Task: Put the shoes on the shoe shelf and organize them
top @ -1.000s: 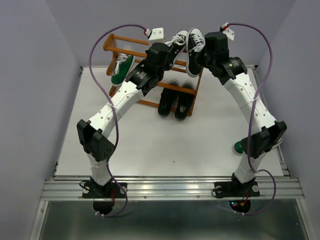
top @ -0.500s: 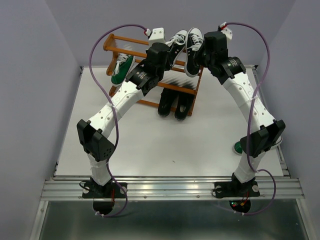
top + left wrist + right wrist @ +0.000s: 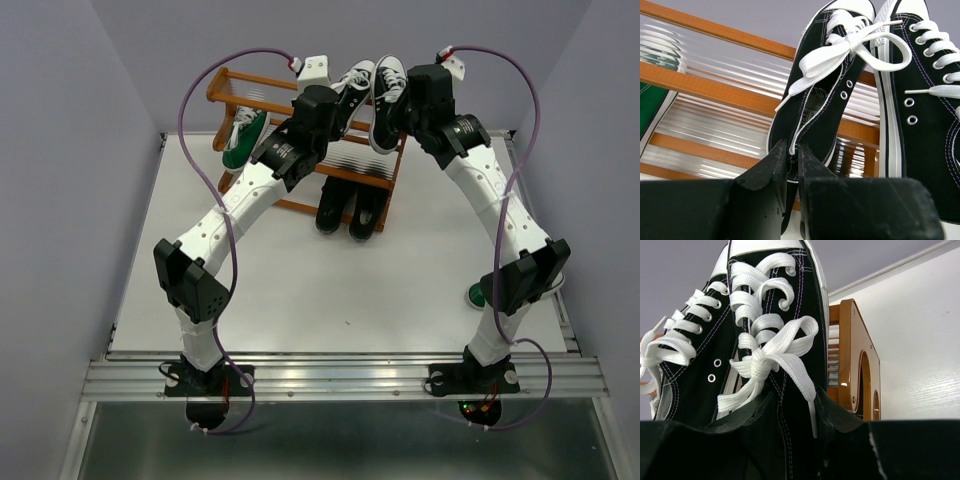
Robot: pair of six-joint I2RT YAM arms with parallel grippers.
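Counting six shoes (image 3: 365, 212) — one shelf (image 3: 214, 92).

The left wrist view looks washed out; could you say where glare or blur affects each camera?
Left wrist: the shelf's clear ribbed panels glare in white streaks, while the laces stay sharp. Right wrist: the fingers are dark and soft, the laced sneaker crisp. Top external: even light, with sheen on the near rail.
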